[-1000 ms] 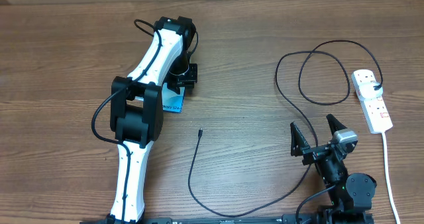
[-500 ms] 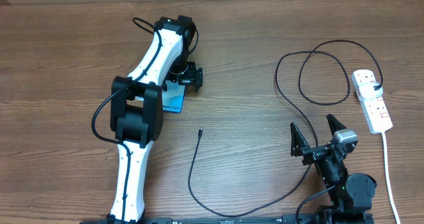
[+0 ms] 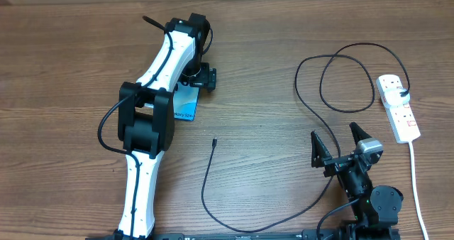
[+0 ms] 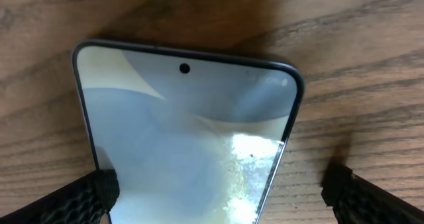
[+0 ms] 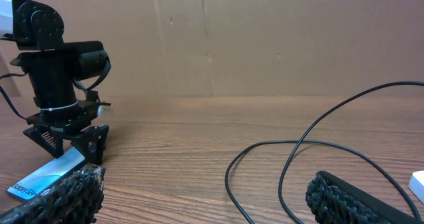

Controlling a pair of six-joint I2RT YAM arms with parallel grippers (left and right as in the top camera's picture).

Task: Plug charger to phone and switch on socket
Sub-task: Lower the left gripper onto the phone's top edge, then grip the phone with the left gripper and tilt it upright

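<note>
The phone [image 3: 186,109] lies flat on the bench [image 3: 284,27], left of centre, and from overhead it is largely hidden by the left arm [image 3: 152,119]. Small lettering on its blue face reads "Galaxy S24". Only the left wrist view shows its pale screen and camera hole [image 4: 184,68]. There the left pincer [image 4: 218,187] is spread apart, one pad at the phone's left edge and the other over bare wood.

The charger [image 3: 203,183] lies looped, its connector tip [image 3: 213,141] apart from the phone, with open wood between them. Its plug [image 3: 404,93] is seated in the socket [image 3: 399,111] near the bench's right edge. The right pincer [image 3: 337,144] is spread apart and empty.
</note>
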